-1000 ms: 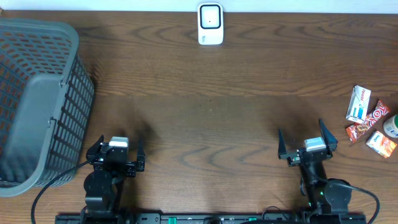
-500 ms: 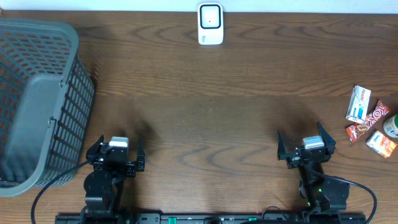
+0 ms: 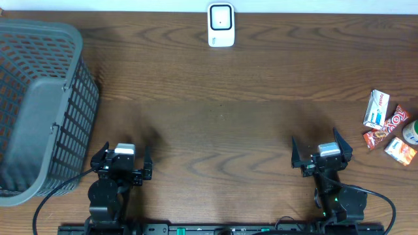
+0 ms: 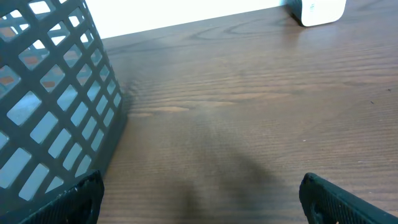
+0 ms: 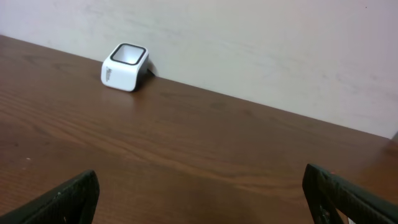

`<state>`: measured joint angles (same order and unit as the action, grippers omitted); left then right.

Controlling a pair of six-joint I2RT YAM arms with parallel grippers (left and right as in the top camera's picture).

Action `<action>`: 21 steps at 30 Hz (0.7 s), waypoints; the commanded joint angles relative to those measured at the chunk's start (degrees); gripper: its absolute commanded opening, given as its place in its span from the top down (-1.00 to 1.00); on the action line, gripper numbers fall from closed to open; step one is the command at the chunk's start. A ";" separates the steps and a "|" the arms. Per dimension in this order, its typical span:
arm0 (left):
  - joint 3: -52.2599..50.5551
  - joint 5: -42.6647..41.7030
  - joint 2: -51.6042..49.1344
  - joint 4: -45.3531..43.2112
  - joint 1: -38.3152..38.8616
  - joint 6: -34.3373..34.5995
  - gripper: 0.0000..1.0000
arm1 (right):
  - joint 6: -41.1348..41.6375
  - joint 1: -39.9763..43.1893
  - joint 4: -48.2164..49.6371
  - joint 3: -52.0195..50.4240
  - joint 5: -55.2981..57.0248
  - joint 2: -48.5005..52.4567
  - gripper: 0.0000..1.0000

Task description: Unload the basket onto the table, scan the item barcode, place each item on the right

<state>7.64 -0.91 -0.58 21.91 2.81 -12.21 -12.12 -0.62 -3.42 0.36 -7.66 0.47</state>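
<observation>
The left gripper (image 3: 122, 158) and right gripper (image 3: 318, 149) are being held with jaws wide apart — nothing is being gripped. The colourful snack packets (image 3: 386, 129) are lying at the right edge of the brown wooden table (image 3: 222, 117), far from the white box-shaped scanner (image 3: 221, 25).

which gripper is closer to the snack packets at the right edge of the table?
Right. The right gripper is open a short way to the left of the snack packets. The left gripper is far across the table, next to the basket.
</observation>
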 commanded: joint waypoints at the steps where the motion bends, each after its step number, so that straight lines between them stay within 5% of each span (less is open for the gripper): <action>1: -0.81 0.70 0.37 1.20 0.22 -0.13 -1.00 | 0.94 -0.59 -0.28 -0.04 0.72 -0.20 -0.98; 16: -2.56 1.33 0.48 -6.82 0.17 1.49 -1.00 | 0.94 -0.59 -0.28 -0.04 0.74 -0.20 -0.99; 21: -7.28 1.33 0.48 -17.92 0.22 2.27 -1.00 | 0.94 -0.59 -0.28 -0.07 0.72 -0.20 -0.99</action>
<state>3.99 -0.03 -0.54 7.81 2.81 -11.11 -12.10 -0.62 -3.42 0.36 -7.62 0.47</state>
